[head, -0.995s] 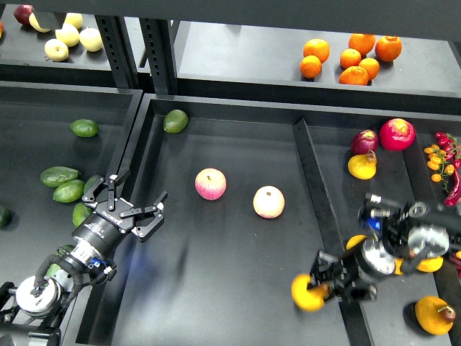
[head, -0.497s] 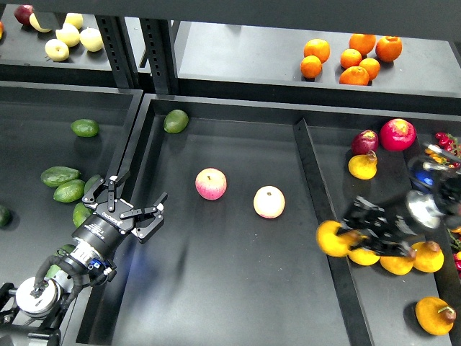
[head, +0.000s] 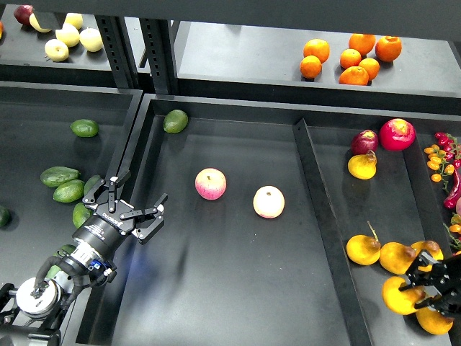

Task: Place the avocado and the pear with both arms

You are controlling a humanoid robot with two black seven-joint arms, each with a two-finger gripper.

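No text, label, brand, number or sign can be read in the head view, apart from the white brand lettering on the dark body of the left gripper. The fruit skins are seen without stickers, and the dark trays and shelves are seen as plain surfaces with no lettering that can be made out.
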